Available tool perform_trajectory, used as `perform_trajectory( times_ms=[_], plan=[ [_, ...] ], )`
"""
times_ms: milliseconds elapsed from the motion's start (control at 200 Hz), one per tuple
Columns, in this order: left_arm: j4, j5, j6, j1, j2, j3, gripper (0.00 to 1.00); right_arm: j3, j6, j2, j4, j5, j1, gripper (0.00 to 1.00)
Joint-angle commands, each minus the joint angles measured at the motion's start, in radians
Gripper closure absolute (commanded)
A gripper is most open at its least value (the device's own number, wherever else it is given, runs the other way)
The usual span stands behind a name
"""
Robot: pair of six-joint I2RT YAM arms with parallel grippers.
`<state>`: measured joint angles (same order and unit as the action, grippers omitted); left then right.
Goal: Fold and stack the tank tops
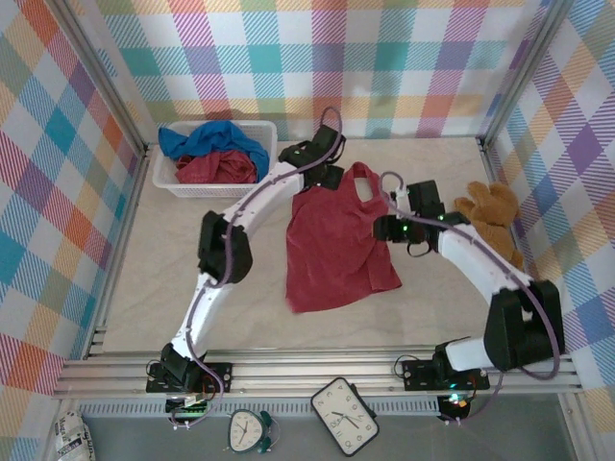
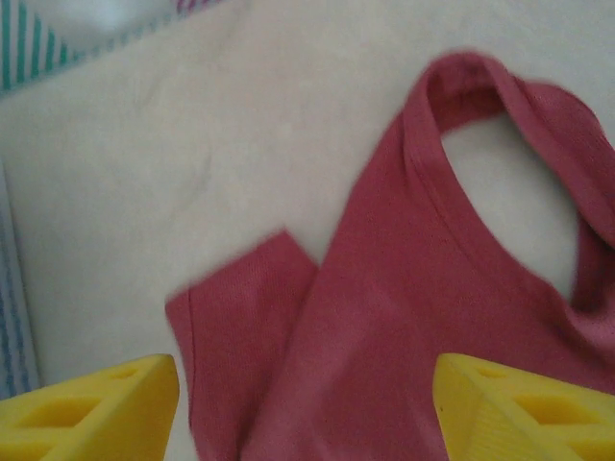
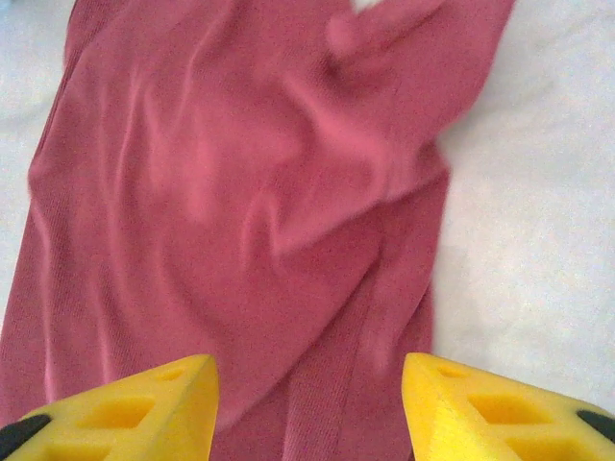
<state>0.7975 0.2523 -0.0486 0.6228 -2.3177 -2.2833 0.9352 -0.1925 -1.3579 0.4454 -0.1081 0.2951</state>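
Observation:
One dark red tank top [image 1: 336,245] lies spread on the table, straps toward the back wall. My left gripper [image 1: 327,178] hovers over its upper left corner, open. In the left wrist view the yellow fingers [image 2: 96,403] stand wide apart above the red cloth [image 2: 404,317] and its strap loop, holding nothing. My right gripper [image 1: 384,229] is at the top's right edge, also open. Its fingers [image 3: 500,403] straddle the wrinkled cloth [image 3: 240,192] without gripping it. A bright blue tank top [image 1: 207,139] and another dark red one [image 1: 216,168] lie bunched in the white basket [image 1: 216,190].
The basket stands at the back left of the table. A brown teddy bear [image 1: 492,216] sits at the right, close behind the right arm. Checked walls close in the table on three sides. Two clocks [image 1: 344,415] lie below the front rail.

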Motion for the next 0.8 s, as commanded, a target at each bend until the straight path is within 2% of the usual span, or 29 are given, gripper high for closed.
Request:
perform_trajectory(
  times_ms=[0,165,330,480,570,795],
  plan=[
    [-0.042,-0.113,-0.159,-0.006,0.279,0.267,0.28,-0.091,-0.056,0.075,0.101,0.098,0.092,0.48],
    [-0.169,-0.163,-0.349,0.01,0.572,0.733,0.28,-0.183,-0.149,0.073,0.097,0.13,0.144,0.5],
    [-0.214,-0.155,-0.517,0.061,0.739,1.047,0.27,-0.174,-0.185,-0.018,0.077,0.167,0.168,0.52],
    [-0.282,-0.162,-0.645,0.099,0.853,1.256,0.27,-0.18,-0.205,-0.069,0.055,0.191,0.185,0.59],
    [-0.289,-0.161,-0.691,0.125,0.876,1.321,0.27,-0.168,-0.2,-0.107,0.051,0.205,0.196,0.62],
    [-0.305,-0.166,-0.781,0.193,0.883,1.415,0.28,-0.183,-0.212,-0.12,0.034,0.223,0.211,0.84]
  ],
)
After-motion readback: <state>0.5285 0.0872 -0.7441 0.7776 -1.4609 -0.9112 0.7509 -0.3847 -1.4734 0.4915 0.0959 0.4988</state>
